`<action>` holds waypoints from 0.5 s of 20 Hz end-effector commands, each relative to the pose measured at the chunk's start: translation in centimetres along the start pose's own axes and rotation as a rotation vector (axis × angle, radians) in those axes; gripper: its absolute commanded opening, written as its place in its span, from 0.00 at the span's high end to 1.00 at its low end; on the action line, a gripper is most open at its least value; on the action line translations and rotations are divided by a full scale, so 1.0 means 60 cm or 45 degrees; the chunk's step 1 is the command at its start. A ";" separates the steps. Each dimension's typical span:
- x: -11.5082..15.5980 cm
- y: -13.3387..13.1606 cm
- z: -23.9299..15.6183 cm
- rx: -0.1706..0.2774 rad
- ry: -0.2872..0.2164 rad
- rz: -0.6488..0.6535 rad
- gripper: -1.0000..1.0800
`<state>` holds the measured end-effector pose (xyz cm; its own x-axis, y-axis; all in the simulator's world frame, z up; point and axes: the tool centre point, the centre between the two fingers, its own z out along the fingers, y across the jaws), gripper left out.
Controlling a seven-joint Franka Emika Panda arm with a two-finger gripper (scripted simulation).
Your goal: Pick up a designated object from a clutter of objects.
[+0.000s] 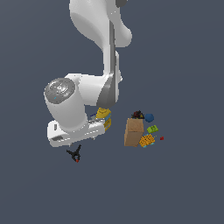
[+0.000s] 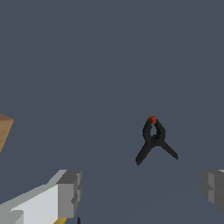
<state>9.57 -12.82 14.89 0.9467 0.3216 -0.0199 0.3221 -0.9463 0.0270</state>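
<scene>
Your tool (image 2: 140,192) is spread wide: in the wrist view its two grey fingertips (image 2: 70,192) sit far apart at the frame's edges with nothing between them. The thing you are after, the small black pronged item (image 2: 154,140) with the red tip, lies flat on the dark grey table (image 1: 188,183), apart from everything else. In the wrist view it shows in the gap between the fingers and beyond them, red tip pointing away from the tool and two thin black legs splayed toward it; no finger touches it. In the exterior view you can find the same item (image 1: 75,154) just below the white hand of the arm (image 1: 72,127), on the exterior view's left, well apart from the clutter. That clutter sits on the exterior view's right: a tan cardboard box (image 1: 133,131) stands there, with a dark lump (image 1: 138,114) and a blue ball (image 1: 149,117) at its far end, a green piece (image 1: 152,129) and an orange checkered piece (image 1: 147,140) beside it, and a tiny red cube (image 1: 162,138) just past those. A yellow bottle (image 1: 105,118) shows partly behind the arm's wrist, between the arm and the box. In the wrist view only a tan corner of the box (image 2: 4,129) enters at the frame's edge.
</scene>
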 end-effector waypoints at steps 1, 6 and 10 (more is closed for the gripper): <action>0.002 0.027 0.036 0.007 0.006 -0.041 0.04; -0.001 0.065 0.093 0.020 0.015 -0.099 0.04; -0.004 0.085 0.124 0.028 0.022 -0.129 0.04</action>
<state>10.78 -17.55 8.25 0.9135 0.4068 -0.0075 0.4068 -0.9135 0.0055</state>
